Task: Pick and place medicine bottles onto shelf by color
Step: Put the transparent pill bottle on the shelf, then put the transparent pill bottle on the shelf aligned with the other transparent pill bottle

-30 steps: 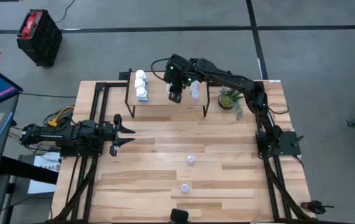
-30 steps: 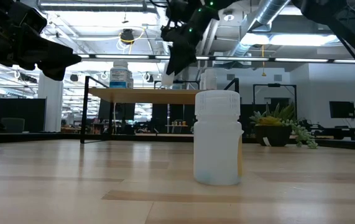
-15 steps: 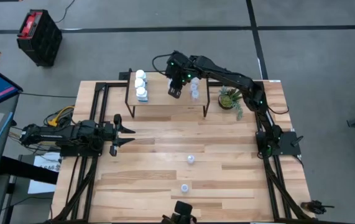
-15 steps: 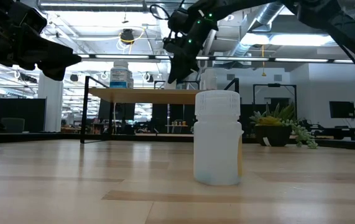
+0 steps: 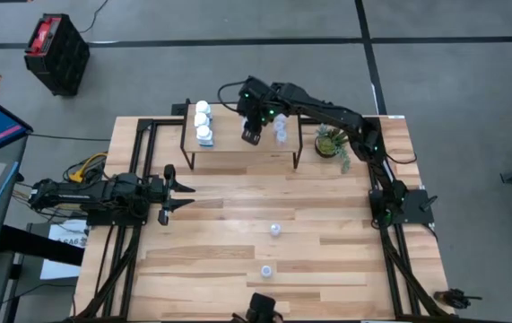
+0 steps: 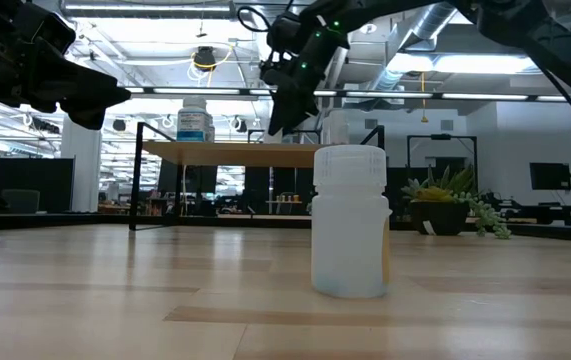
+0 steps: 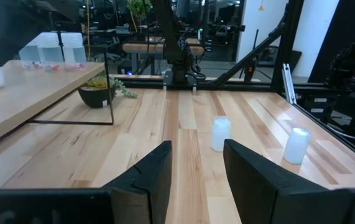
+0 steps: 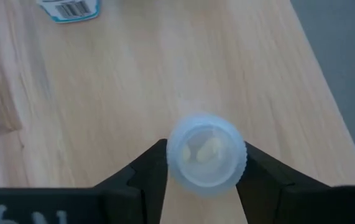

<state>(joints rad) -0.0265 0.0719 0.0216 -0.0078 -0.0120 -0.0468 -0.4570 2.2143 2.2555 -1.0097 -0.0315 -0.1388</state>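
Note:
The shelf (image 5: 238, 148) stands at the table's far side. Three white bottles (image 5: 203, 120) stand in a row at its left end, and three translucent bottles (image 5: 281, 131) stand toward its right end. My right gripper (image 5: 251, 136) hovers over the shelf's middle, opening around a translucent bottle (image 8: 206, 155). Two more translucent bottles (image 5: 275, 230) (image 5: 265, 270) stand upright on the table's near half; one looms large in the low view (image 6: 350, 220). My left gripper (image 5: 179, 188) waits open and empty at the table's left side. My right gripper is letting go of the translucent bottle's cap (image 8: 172, 163) between its two fingers (image 8: 141, 177), coming from above and pointing down. The bottle stands upright under the gripper, over the shelf top (image 8: 102, 93). Whether its base rests on the shelf, I cannot tell.
A small green potted plant (image 5: 332, 144) stands on the table right of the shelf. The table between the shelf and the two loose bottles is bare wood. The label of a white bottle (image 8: 70, 9) shows close by in the right wrist view.
My right gripper has shifted slightly over the shelf top, and is opening around the translucent bottle.

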